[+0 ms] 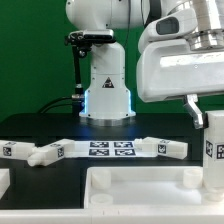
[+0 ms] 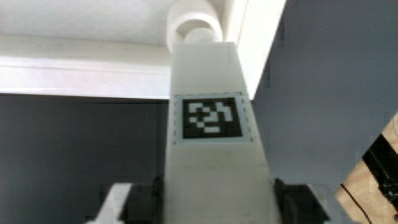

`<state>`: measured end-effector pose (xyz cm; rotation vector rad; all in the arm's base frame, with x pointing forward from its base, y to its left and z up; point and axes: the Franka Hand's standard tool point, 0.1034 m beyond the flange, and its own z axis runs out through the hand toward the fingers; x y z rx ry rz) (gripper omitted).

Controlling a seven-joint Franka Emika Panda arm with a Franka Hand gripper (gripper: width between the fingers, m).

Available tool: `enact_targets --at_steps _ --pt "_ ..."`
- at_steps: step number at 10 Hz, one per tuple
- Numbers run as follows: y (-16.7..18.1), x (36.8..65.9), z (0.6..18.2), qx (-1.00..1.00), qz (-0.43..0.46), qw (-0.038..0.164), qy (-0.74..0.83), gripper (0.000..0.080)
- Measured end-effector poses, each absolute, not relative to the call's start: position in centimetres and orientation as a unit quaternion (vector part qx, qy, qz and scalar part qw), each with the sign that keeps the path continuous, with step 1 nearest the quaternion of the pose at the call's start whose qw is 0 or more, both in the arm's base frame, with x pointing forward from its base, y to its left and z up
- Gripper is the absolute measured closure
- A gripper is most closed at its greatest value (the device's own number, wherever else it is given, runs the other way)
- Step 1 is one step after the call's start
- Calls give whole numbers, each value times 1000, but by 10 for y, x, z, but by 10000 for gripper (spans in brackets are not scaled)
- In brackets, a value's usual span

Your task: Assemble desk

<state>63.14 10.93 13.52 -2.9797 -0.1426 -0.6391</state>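
Observation:
My gripper is shut on a white square-section desk leg and holds it upright at the exterior view's right. The leg's lower end reaches the corner of the white rimmed tabletop panel at the front. I cannot tell whether the end is seated in it. In the wrist view the leg runs between my fingers, with my gripper closed on its sides. A black-and-white tag faces the camera. The leg's far end meets the white panel.
The marker board lies flat mid-table in front of the robot base. Loose white legs lie beside it, two at the exterior view's left and one at its right. A white piece sits at the front left edge.

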Motion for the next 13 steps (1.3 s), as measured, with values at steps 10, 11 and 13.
enact_targets --at_steps 10,11,13 --pt "110 631 135 -976 -206 46 -47 515" --pt "110 631 135 -976 -206 45 -48 515" --pt "109 631 135 -976 -206 45 -48 515"
